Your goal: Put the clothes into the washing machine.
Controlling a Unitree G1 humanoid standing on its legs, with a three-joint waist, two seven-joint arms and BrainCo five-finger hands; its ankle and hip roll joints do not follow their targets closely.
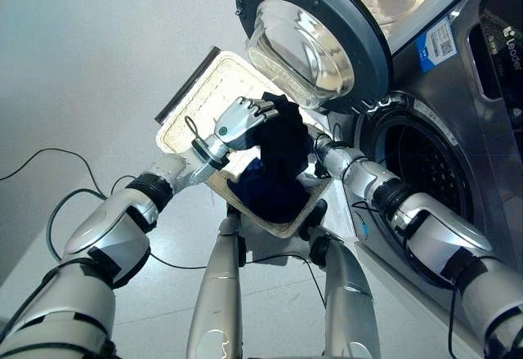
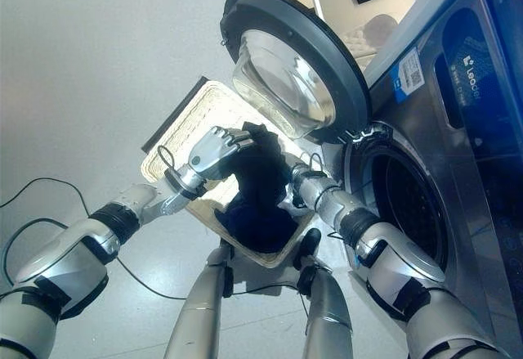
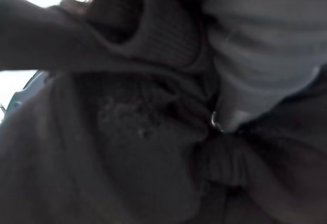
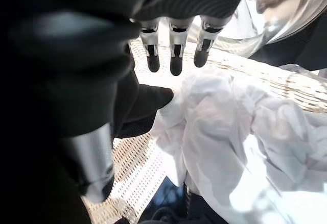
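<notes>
Fingers (image 1: 263, 112) of left hand (image 1: 239, 122) clutch dark garment (image 1: 282, 142) — right hand's (image 4: 176, 45) hang straight.

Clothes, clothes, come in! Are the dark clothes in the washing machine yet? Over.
Left hand shut on dark clothes, over the basket. Right hand in the basket, fingers straight, by white cloth. Washing machine door open. Nothing blocking.

Laundry corner, home-like or test room. Front-loading washing machine (image 1: 458, 154) with grey body, round door (image 1: 315, 36) swung open, dark drum behind. Pale woven laundry basket (image 1: 192, 118) with clothes on plain light floor (image 1: 90, 56) beside machine.
</notes>
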